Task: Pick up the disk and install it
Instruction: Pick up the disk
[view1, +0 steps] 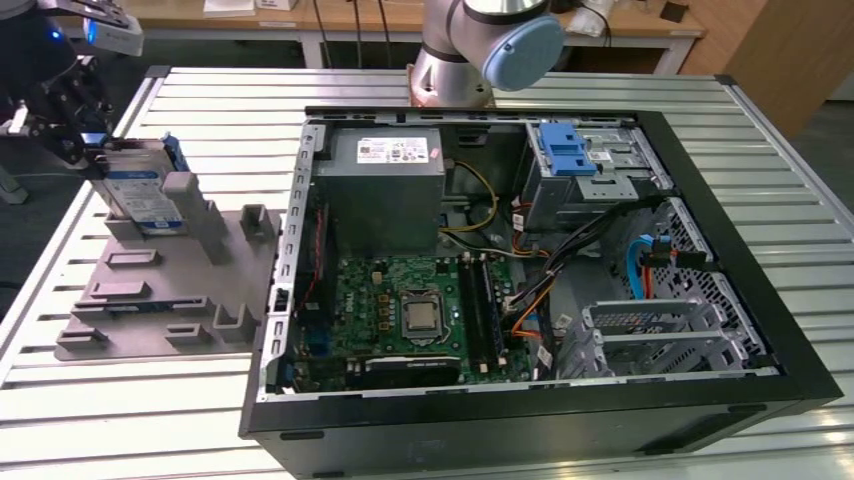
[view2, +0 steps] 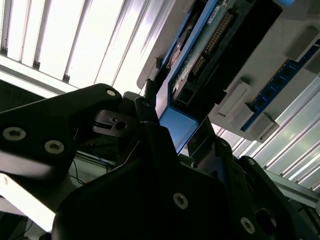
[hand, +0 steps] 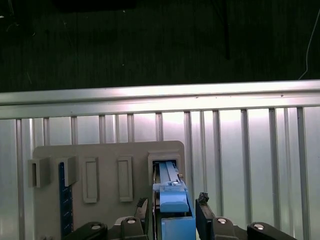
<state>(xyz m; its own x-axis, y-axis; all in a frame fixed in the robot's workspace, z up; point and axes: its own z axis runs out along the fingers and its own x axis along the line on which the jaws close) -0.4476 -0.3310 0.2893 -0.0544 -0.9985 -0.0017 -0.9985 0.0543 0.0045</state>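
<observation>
The disk (view1: 142, 196) stands on edge in a slot of the grey holder block (view1: 160, 290) at the exterior view's left, its blue-and-white label facing out. My gripper (view1: 83, 140) is at the disk's upper end. In the first wrist view the disk's blue rail (hand: 173, 202) runs between the two black fingertips (hand: 143, 205), which sit close to its sides. The second wrist view has the disk's blue end face (view2: 175, 127) between the fingers with a small gap visible. The disk still rests in its slot.
The open computer case (view1: 534, 270) lies to the exterior view's right of the holder, with a grey power-supply box (view1: 387, 190), motherboard (view1: 414, 320) and a silver cage with a blue latch (view1: 574, 155). The arm's base (view1: 474, 50) stands behind the case. The slatted metal table (view1: 134, 420) lies beneath.
</observation>
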